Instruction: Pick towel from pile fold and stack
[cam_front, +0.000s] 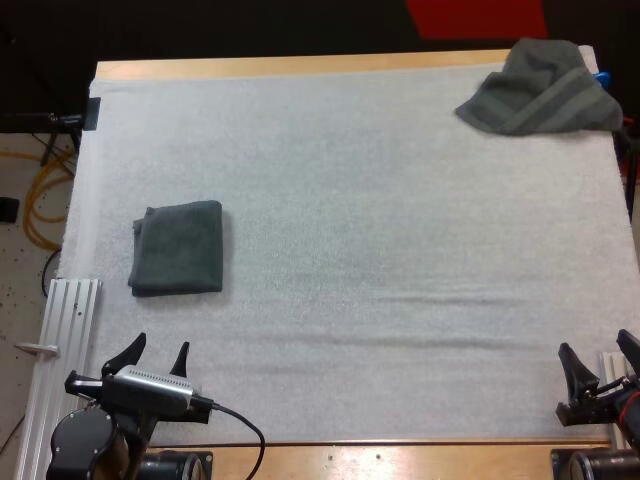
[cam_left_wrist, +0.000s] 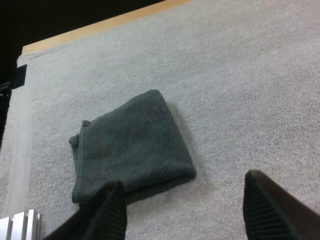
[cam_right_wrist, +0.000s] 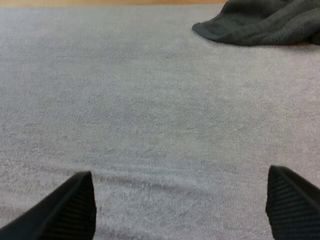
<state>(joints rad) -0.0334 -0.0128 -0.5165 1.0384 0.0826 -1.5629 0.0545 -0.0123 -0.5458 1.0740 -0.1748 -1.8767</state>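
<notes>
A folded dark grey-green towel (cam_front: 178, 261) lies flat on the left side of the white mat (cam_front: 380, 230). My left gripper (cam_front: 153, 356) stands open just behind its near edge, fingers apart with nothing between them; from the left wrist the folded towel (cam_left_wrist: 131, 146) lies just past the fingers (cam_left_wrist: 111, 210). A crumpled towel (cam_front: 540, 88) sits at the mat's far right corner. My right gripper (cam_front: 602, 365) is open at the near right edge, far from that crumpled towel (cam_right_wrist: 265, 21), over bare mat between its fingers (cam_right_wrist: 72, 206).
An aluminium rail (cam_front: 62, 345) runs along the mat's near left side beside my left arm. The table's wooden edge (cam_front: 300, 66) borders the far side. Yellow cables (cam_front: 40, 200) lie on the floor to the left.
</notes>
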